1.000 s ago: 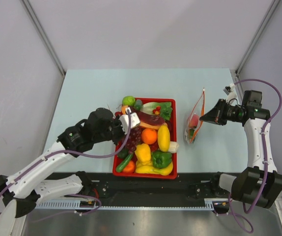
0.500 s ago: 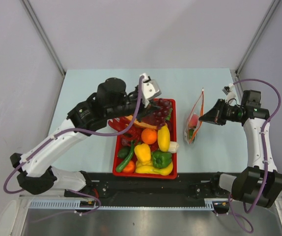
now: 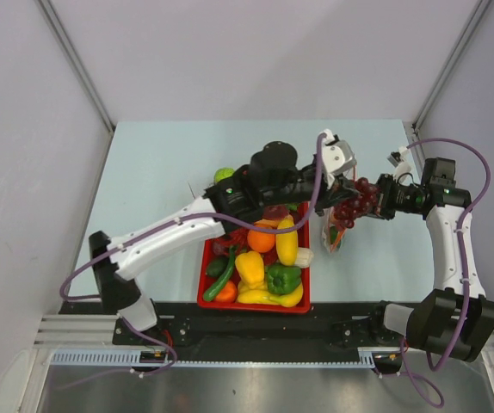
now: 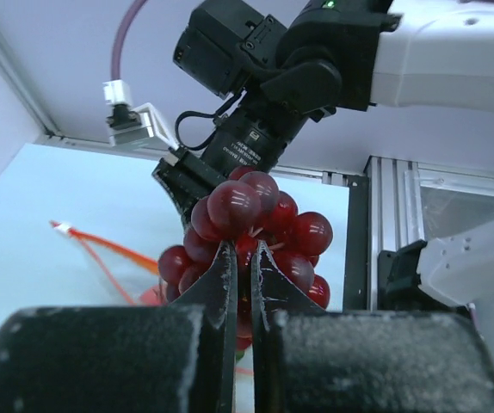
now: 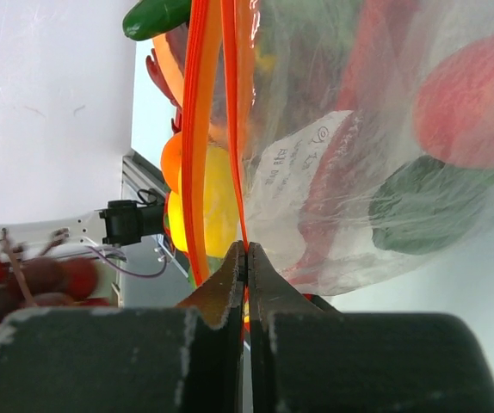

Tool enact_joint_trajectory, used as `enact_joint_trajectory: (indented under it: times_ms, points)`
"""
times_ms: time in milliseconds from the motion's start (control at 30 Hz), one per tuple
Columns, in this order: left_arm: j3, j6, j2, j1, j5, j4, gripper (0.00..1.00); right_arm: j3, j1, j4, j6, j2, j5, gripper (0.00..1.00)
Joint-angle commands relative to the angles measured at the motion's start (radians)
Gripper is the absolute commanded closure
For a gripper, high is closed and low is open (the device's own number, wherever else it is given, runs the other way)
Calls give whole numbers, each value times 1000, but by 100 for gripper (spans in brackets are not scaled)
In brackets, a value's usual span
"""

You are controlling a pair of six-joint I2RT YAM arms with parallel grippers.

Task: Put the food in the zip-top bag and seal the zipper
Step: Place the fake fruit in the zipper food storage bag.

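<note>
My left gripper (image 3: 348, 191) is shut on the dark red grape bunch (image 3: 363, 197) and holds it in the air over the mouth of the clear zip-top bag (image 3: 336, 231). The bunch fills the left wrist view (image 4: 256, 228) between my fingers. My right gripper (image 3: 376, 202) is shut on the bag's orange-red zipper strip (image 5: 232, 129) and holds the mouth open. A pink peach (image 5: 478, 96) and a dark green piece (image 5: 428, 215) lie inside the bag. An orange (image 3: 262, 238) and a yellow lemon (image 3: 287, 241) sit in the red tray (image 3: 210, 284).
The tray also holds a yellow pepper (image 3: 250, 268), a green pepper (image 3: 283, 279), a cucumber (image 3: 219, 283) and other toy food. A green fruit (image 3: 223, 175) sits at the tray's far left corner. The table's right edge (image 3: 419, 163) is close behind my right arm.
My left arm lifted the grape bunch out of the tray, swung it right across the tray and brought it over the bag's mouth. My right gripper kept holding the bag.
</note>
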Motion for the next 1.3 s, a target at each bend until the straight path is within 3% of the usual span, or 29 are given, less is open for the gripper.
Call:
enact_joint_trajectory:
  times_ms: [0,400,867,1033,1267]
  points:
    - [74,-37,80,-9,15,167,100,39,-7,-13,-16,-4,-33,100]
    - [-99,13,136,66,-80,206,100,55,-121,-151,-140,25,-89,100]
    - [-85,131,166,74,-329,178,100,67,-131,-175,-180,51,-101,100]
    - [-59,203,179,25,-416,190,100,70,-135,-169,-176,51,-93,100]
    - [-10,214,203,-82,-299,79,100,65,-136,-117,-123,54,-113,100]
